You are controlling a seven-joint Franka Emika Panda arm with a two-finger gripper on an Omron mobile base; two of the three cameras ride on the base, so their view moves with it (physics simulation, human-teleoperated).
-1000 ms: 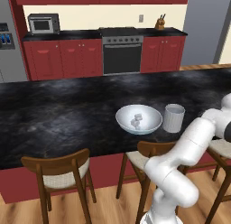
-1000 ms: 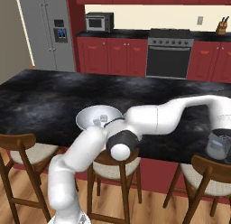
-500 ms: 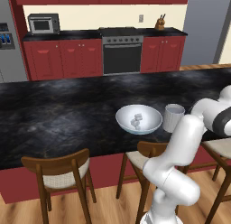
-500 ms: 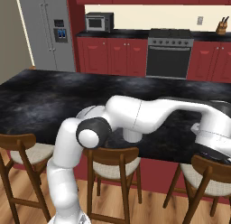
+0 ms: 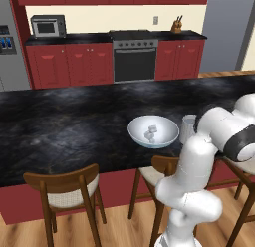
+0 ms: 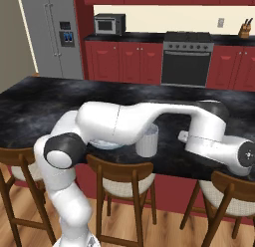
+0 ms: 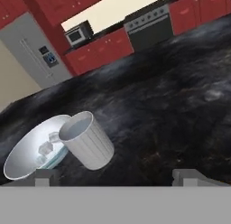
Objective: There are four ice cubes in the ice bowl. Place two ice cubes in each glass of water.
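Kitchen backdrop: red cabinets (image 5: 64, 64), black oven (image 5: 133, 59) at 12 o'clock in the left base view, microwave (image 5: 48, 26) at 11, grey fridge (image 6: 55, 34) seen at 11 in the right base view. Black marbled counter (image 5: 64, 126) runs across mid-frame, with wooden chairs (image 5: 67, 191) along its near edge.

Ice bowl (image 5: 153, 132) is placed on the counter just right of centre in the left base view, near the front edge. Ice cubes (image 5: 150, 134) are seen inside it, clustered near the middle; exact count can't be told, at least three are made out in the hand view (image 7: 47, 146). Glass of water (image 5: 188, 128) stands upright at 3 o'clock of the bowl, just beside it; whether rims touch can't be told. In the hand view the glass (image 7: 88, 141) appears tilted by camera roll, with the bowl (image 7: 27, 155) at its 9 o'clock, partly overlapped.

Arm is extended over the counter's near edge; in the right base view the bowl is mostly hidden behind it, and the glass (image 6: 147, 139) is visible below the forearm.

Claw (image 7: 117, 175) is spread wide and released, nothing between the finger tips (image 7: 45, 175). It is held off the glass, which sits toward 10 o'clock from the claw in the hand view.
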